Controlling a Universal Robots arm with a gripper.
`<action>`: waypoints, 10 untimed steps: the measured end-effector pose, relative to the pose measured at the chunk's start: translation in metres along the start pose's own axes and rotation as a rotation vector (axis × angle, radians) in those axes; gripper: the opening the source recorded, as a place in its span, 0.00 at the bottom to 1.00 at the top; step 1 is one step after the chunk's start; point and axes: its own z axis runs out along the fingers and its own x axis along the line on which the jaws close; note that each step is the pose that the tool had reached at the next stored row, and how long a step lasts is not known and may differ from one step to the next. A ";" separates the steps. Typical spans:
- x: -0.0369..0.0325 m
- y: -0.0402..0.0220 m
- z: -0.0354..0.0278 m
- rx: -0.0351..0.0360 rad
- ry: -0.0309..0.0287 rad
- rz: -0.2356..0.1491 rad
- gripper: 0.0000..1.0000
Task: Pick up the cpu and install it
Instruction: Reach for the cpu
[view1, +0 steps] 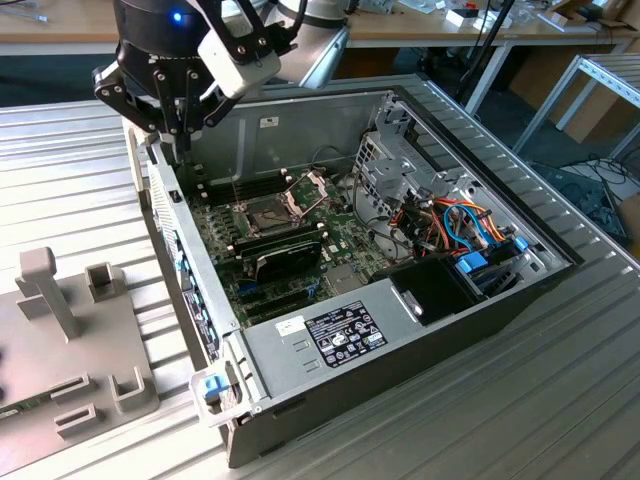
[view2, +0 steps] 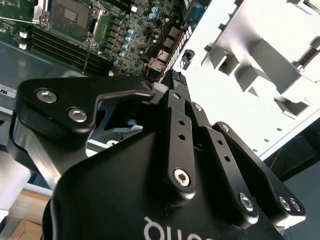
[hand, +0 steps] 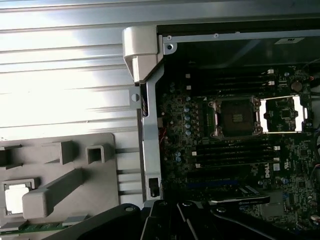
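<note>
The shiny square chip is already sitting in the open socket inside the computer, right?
No. In the first wrist view the socket is open, but it is empty. The cpu lies in the grey holder outside the computer case.

The gripper (view1: 183, 130) was matte black, built of flat linkage bars (view2: 177, 135) pinned with silver hex-socket screws (view2: 182, 177), and its rounded housing (view2: 110, 200) bore white lettering (view2: 170, 231) in the second wrist view. In the exterior view a small blue light (view1: 178, 17) glowed on the black wrist (view1: 150, 30) above it, a white box-shaped camera (view1: 238, 52) sat at 1 side, and the arm's link (view1: 322, 45) behind was pale grey.
</note>
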 end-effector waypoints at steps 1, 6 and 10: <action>0.0011 -0.0001 -0.0001 0.0000 0.0001 0.000 0.11; 0.0057 -0.0004 -0.0001 0.0000 0.0000 0.000 0.11; 0.0079 -0.0006 -0.0002 0.0000 0.0001 0.000 0.11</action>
